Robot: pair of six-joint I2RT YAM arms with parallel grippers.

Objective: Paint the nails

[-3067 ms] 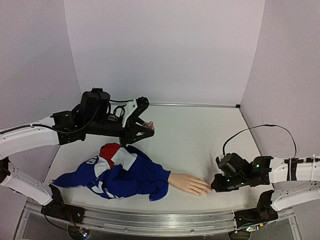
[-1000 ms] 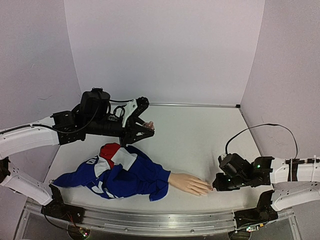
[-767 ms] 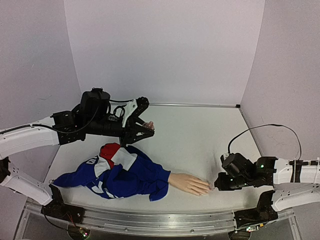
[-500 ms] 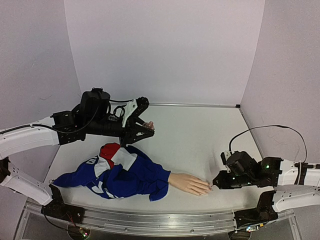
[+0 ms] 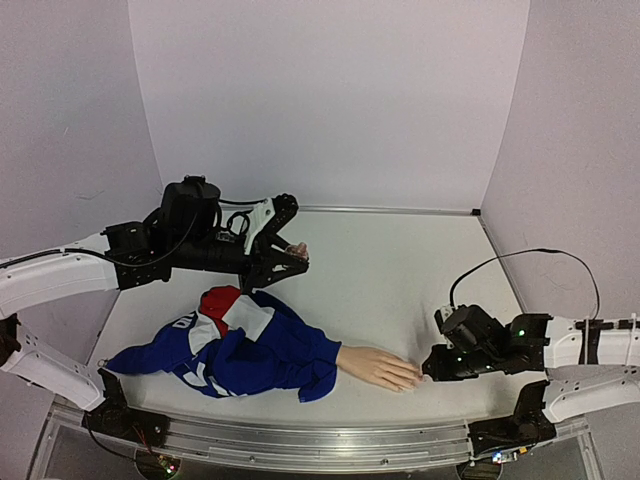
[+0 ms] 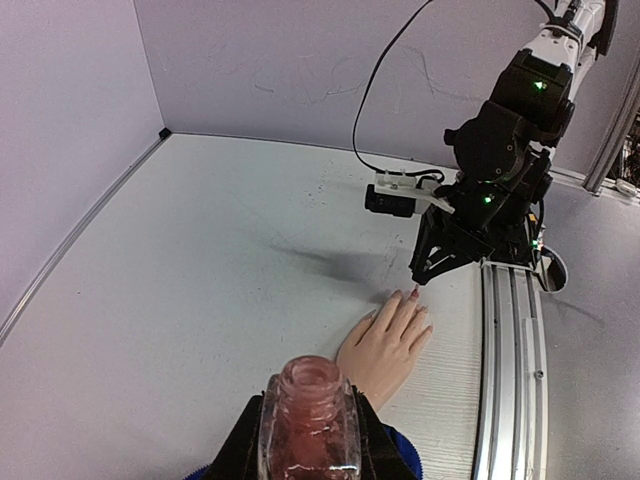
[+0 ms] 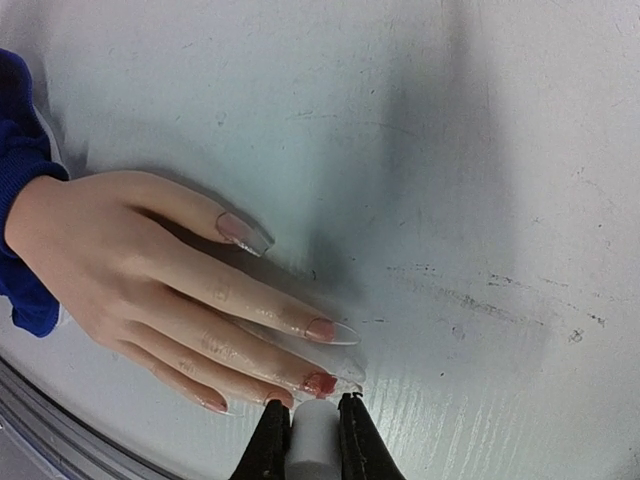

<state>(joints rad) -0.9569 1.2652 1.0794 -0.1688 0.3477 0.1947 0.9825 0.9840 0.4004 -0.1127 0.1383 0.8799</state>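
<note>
The beige mannequin hand (image 5: pixel 378 368) lies palm down near the table's front edge, its arm in a blue sleeve (image 5: pixel 262 350). In the right wrist view the nails show: the middle nail (image 7: pixel 320 383) carries red polish, and the index nail (image 7: pixel 335 330) and thumb nail (image 7: pixel 243 230) look pale pink. My right gripper (image 7: pixel 312 408) is shut on a white brush handle (image 7: pixel 315 445), its tip at the middle fingertip; it also shows in the top view (image 5: pixel 428 372). My left gripper (image 5: pixel 293 256) is shut on the open pinkish polish bottle (image 6: pixel 310 420), held above the table's back left.
The sleeve belongs to a crumpled blue, red and white garment (image 5: pixel 215 330) at the front left. A metal rail (image 5: pixel 300 440) runs along the near edge, also visible in the left wrist view (image 6: pixel 505 370). Purple walls enclose the table on three sides.
My right gripper drew back to the right a little from the fingertips, then returned to them. The left arm and the bottle have not moved.
</note>
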